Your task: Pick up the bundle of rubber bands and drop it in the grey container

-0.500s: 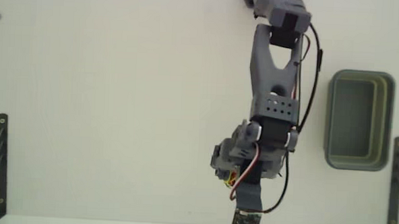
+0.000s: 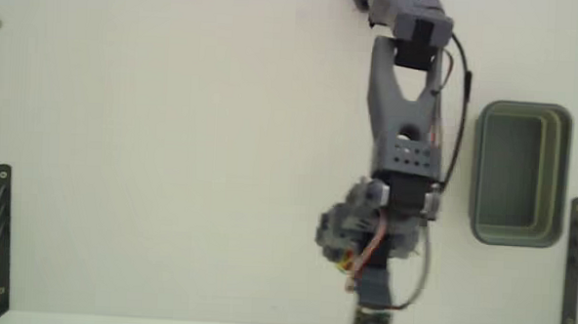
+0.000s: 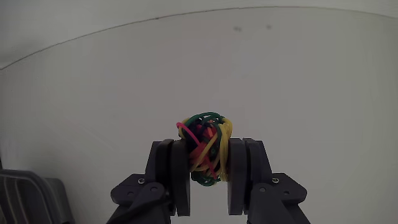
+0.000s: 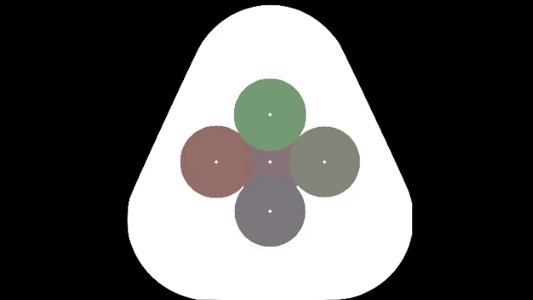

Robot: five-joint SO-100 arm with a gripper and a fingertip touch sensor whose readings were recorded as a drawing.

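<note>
- The gripper [image 3: 205,165] is clenched on the bundle of rubber bands [image 3: 205,146].
- The grey container [image 2: 520,173] sits at the surface's [image 2: 172,157] right edge in the fixed view.

bundle of rubber bands [image 3: 205,148] between pincer [image 3: 208,163] fingers, grey container [image 2: 520,173] right of arm

White table [image 2: 172,157], grey container [image 2: 520,174] resting on it at right edge
</note>
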